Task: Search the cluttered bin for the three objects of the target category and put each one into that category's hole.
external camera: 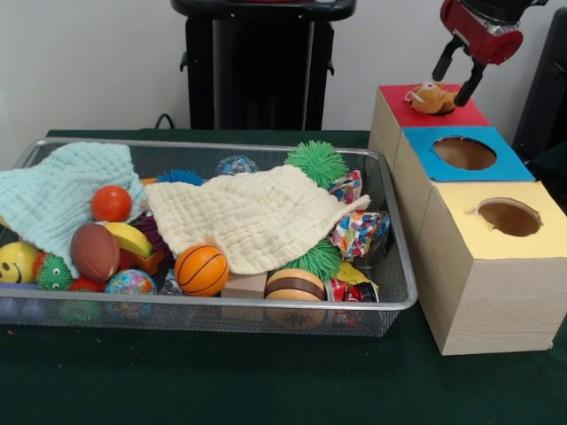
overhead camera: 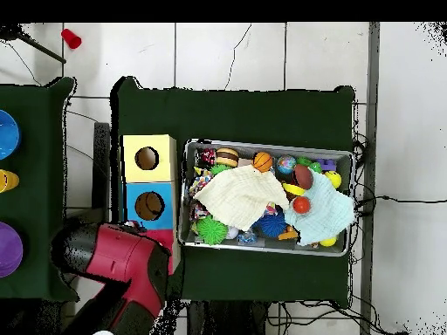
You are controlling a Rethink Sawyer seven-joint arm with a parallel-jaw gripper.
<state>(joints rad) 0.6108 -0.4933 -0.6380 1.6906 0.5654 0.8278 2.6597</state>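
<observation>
A small tan plush toy [external camera: 431, 97] is sitting on the red box [external camera: 399, 99], at or over its hole, which the toy is hiding. It is looking soft, light and squashy, so it is likely yielding to a squeeze and not slipping; the rounded body is offering the best hold, across its middle. Whether it is already dropping into the hole I cannot tell.

The gripper [external camera: 456, 80] is hanging just above and behind it, fingers spread wide on either side of the toy and gripping nothing.

Nearer in the row, the blue box [external camera: 505, 164] and the yellow box [external camera: 461, 212] are showing open holes. To the left on the green table [external camera: 266, 381], the wire bin [external camera: 403, 297] is holding two cloths, a cream one [external camera: 257, 217] and a pale green one [external camera: 53, 199], over balls, spiky toys and play food.
</observation>
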